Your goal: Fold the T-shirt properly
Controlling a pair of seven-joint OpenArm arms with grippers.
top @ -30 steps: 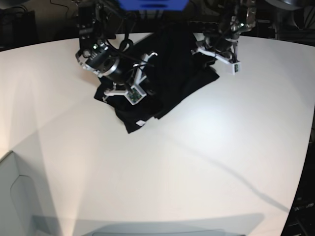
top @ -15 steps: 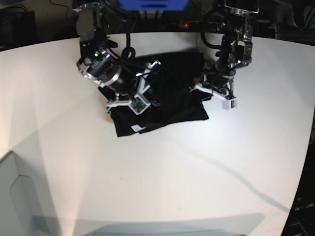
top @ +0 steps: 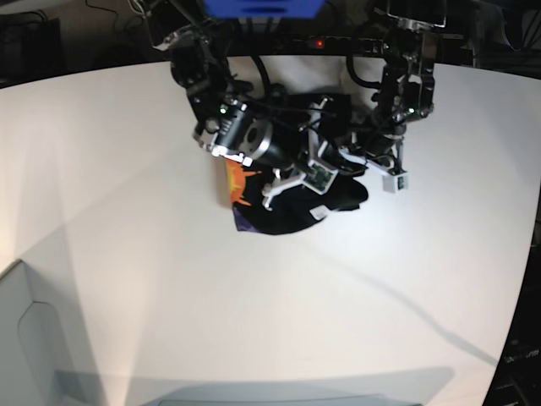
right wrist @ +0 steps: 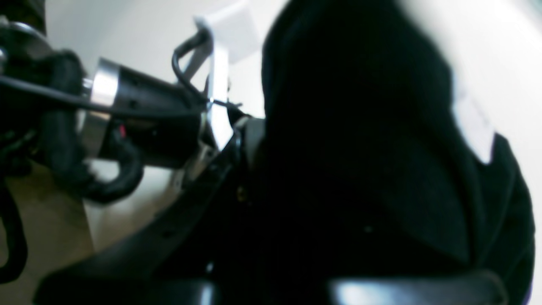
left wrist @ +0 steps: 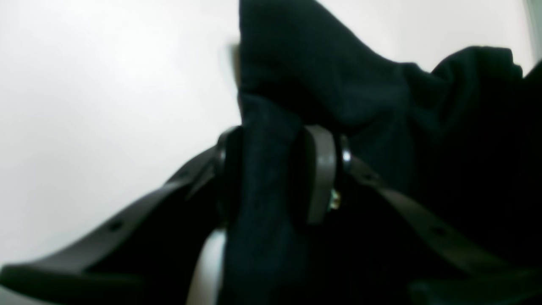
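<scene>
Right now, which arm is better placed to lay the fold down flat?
Probably the right. Its claw, shut on the black cloth T-shirt, has carried a layer across, exposing the orange print. The left claw holds a bunched fold up off the table.

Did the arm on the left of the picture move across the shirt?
Yes. The right gripper swung rightward across the white table, folding the T-shirt toward the left gripper.

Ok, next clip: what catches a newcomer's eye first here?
The crumpled black cloth T-shirt, bunched at the far middle of the white table, with both arms crowded over it. An orange and purple print peeks out at its left edge in the base view. Up close, the left gripper has its jaws clamped on a fold of black cloth.
</scene>
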